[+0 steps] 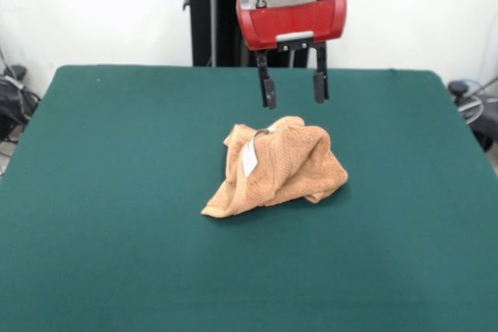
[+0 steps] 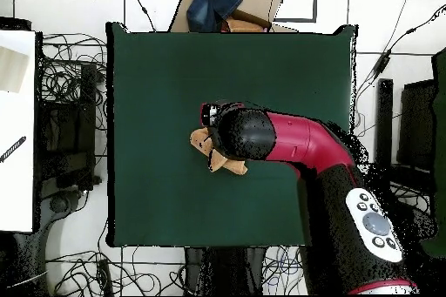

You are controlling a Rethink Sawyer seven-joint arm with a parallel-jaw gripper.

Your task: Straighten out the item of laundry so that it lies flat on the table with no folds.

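From my remote seat, closest to the front camera is a wide stretch of bare green table [image 1: 117,270], then the orange towel [image 1: 276,169] sitting bunched in a lump around the middle with its little white label [image 1: 250,159] facing up. Just behind and above it hangs the gripper [image 1: 293,87], fingers apart, holding nothing, clear of the cloth. Overhead, the arm [image 2: 296,141] hides most of the towel [image 2: 205,147].
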